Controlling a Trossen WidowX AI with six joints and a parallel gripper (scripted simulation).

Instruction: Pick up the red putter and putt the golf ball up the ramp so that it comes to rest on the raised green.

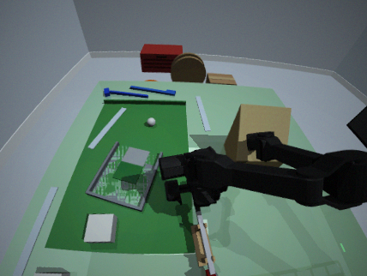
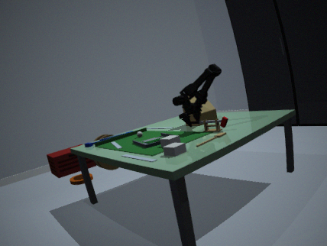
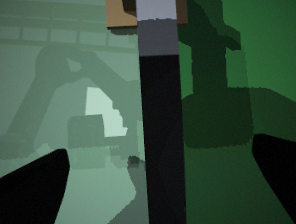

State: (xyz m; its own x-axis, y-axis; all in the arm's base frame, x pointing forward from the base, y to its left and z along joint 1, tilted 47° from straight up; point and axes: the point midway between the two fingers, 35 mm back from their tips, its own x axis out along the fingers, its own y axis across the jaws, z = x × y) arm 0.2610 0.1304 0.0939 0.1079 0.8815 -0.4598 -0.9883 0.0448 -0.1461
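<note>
The red putter rests on a small wooden rack. Its red head is at the rack's far side from the gripper, and its black handle points toward the gripper. My gripper is open and empty above the handle, which runs between the two fingertips in the wrist view. The white golf ball lies on the green mat. A grey-walled frame stands on the mat; which part is ramp or raised green is unclear.
A tan block stands behind the arm. A white box sits on the mat. Blue clubs lie at the back. Pale strips lie on the table, and a wooden club lies near its front edge.
</note>
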